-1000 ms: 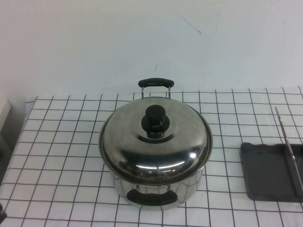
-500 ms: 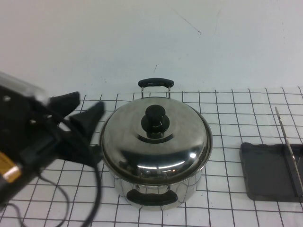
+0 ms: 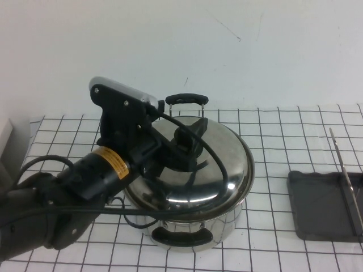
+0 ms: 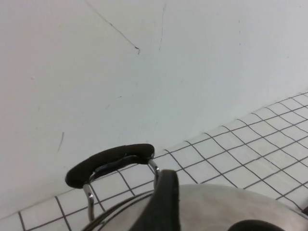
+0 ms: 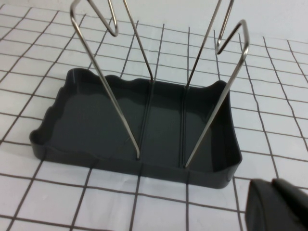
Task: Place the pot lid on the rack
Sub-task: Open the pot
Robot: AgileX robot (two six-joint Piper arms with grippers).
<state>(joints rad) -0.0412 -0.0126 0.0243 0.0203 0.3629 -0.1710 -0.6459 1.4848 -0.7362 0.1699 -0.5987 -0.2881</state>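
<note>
I bring the left gripper (image 3: 190, 139), jaws parted, around the black knob (image 3: 186, 137) of the mirror-steel domed lid (image 3: 227, 164), seated on the pot mid-worktop. I should centre before closing. The right gripper (image 5: 276, 204), shut, waits beside the grey wire rack (image 3: 317, 212) at the right edge.

Bright, even light; glare streaks on the pot lid (image 3: 195, 170); soft, slightly blurry frames.
</note>
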